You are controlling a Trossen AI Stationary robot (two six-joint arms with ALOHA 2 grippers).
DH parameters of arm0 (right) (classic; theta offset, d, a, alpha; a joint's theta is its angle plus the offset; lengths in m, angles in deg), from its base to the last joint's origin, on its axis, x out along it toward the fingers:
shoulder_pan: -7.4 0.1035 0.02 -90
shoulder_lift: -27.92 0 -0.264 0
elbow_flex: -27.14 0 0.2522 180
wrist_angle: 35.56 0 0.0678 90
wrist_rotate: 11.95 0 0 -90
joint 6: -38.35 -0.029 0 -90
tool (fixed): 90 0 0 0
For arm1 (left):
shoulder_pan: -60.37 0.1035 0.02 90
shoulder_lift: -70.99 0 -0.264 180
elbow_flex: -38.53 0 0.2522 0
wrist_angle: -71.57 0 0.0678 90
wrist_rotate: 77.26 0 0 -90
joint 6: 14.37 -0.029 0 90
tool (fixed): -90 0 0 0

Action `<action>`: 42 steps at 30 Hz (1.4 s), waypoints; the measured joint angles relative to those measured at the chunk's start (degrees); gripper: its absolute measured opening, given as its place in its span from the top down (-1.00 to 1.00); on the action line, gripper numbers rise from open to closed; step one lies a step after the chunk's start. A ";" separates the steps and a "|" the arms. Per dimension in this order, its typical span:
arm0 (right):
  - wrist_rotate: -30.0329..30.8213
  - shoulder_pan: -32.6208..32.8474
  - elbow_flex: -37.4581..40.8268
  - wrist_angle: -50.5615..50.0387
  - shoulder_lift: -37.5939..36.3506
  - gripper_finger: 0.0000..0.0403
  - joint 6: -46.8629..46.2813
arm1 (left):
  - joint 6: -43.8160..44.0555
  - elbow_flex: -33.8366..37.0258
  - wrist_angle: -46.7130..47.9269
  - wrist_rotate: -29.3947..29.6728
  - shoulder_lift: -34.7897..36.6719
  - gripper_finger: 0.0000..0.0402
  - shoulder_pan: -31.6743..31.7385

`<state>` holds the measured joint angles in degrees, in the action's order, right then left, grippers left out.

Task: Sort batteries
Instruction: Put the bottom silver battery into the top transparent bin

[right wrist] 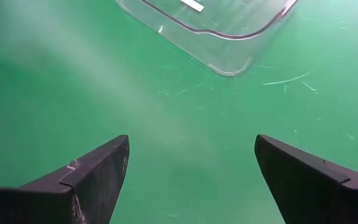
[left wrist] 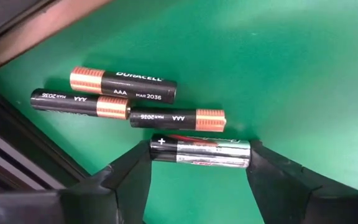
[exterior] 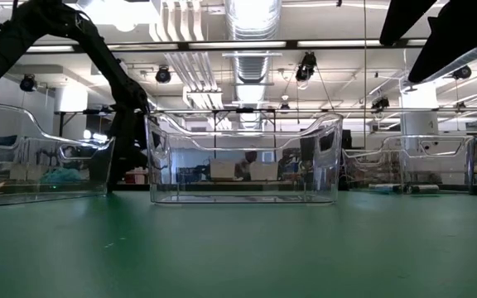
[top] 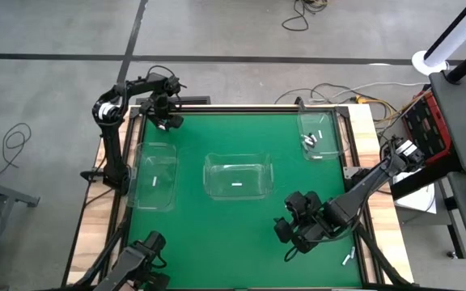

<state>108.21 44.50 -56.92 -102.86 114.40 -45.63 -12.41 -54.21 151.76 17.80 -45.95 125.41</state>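
Jaws of left gripper (left wrist: 201,163) around glossy cylindrical battery (left wrist: 201,153); right gripper (right wrist: 191,168) jaws apart.

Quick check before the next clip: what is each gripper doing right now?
Left gripper: fingers at both ends of a green-and-black battery lying on the mat, apparently gripped.
Right gripper: open, empty, over bare green mat.

green mat (left wrist: 278,68), black-and-copper batteries (left wrist: 122,84), one black-green-silver battery (left wrist: 201,153).
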 joint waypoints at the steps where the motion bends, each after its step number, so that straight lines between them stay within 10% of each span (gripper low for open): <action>1: -0.02 0.00 0.00 -0.42 0.00 -0.69 0.00 | -0.03 0.00 0.00 0.00 0.00 -0.10 0.00; 18: 4.31 -0.51 -0.46 -12.44 -7.78 -0.67 4.27 | 0.08 -9.70 13.86 -2.56 0.99 -0.08 -5.17; 30: 14.79 -11.73 -2.21 0.30 -9.55 -0.53 38.49 | 0.72 -11.28 2.78 -46.87 11.70 -0.08 -13.27; 42: 10.00 -27.62 -10.11 29.16 -9.57 -0.42 88.26 | 24.57 -11.23 -39.40 -64.97 18.48 -0.08 -28.18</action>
<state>118.21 16.88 -67.03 -73.70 104.82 42.63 12.16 -65.44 112.37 -47.17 -27.47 97.23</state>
